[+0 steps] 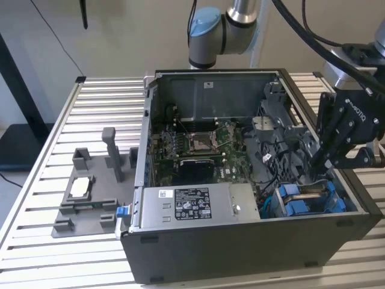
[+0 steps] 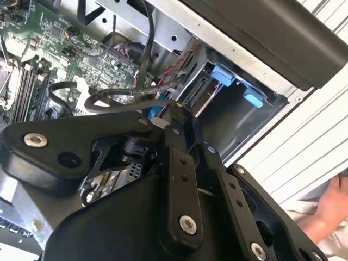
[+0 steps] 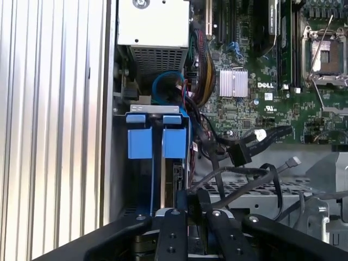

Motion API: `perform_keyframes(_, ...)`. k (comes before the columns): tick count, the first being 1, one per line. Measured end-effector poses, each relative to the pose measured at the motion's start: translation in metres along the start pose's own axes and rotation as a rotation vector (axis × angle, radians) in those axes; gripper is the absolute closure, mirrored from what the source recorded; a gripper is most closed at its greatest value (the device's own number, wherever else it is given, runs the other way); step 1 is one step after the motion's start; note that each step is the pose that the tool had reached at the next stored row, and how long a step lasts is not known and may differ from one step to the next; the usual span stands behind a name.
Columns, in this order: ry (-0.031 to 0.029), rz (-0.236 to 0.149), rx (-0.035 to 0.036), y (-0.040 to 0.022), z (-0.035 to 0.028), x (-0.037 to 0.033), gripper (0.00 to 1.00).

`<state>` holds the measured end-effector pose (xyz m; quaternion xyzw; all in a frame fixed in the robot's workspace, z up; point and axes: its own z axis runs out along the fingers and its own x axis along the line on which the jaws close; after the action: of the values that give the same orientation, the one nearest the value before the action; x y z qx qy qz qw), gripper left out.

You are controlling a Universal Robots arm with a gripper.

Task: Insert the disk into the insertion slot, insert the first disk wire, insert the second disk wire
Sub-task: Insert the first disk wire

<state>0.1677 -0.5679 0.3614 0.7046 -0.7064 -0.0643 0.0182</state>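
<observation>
1. Ribbed aluminium slats make up the tabletop [image 1: 36,198], pale and matt. At the exterior view's left it carries a grey plastic fixture [image 1: 90,208] with a small square silver chip [image 1: 80,188] resting on it.
2. Mid-scene we see an open black computer case [image 1: 240,253]. A silver labelled box [image 1: 192,203] runs along its near wall, and a green circuit board [image 1: 204,150], crowded with small parts, lies beyond it.
3. Towards the exterior view's right, the slot [image 1: 283,201] is a grey sheet-metal bay with glossy blue plastic tabs in the case's near corner. The disk [image 3: 163,179] appears to stand on edge inside it, a thin silver strip edged in blue, so we judge the insertion done.
4. The black, jointed fingers [image 3: 173,231] reach down into the case just beside the slot. They are drawn close together, and we cannot make out whether anything is pinched between them.
5. Loose black wires [image 3: 239,154], rubbery and curling, lie near the tips; one ends in a blocky plug.
6. We judge the first wire to be the step in hand. To do it well, we would keep the plug square to its socket, push it straight in, and keep the other loops from snagging.
7. A person's hand [image 2: 331,209] shows beyond the case in the second wrist view.
</observation>
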Motion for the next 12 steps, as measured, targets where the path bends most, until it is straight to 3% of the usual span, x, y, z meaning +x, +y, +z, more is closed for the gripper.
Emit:
perform_keyframes(6, 0.0022, -0.015, -0.0202, -0.0053, 0.0048, 0.0004, 0.81)
perform_keyframes(12, 0.0035, -0.023, -0.0214, -0.0058, 0.0056, 0.0004, 0.81)
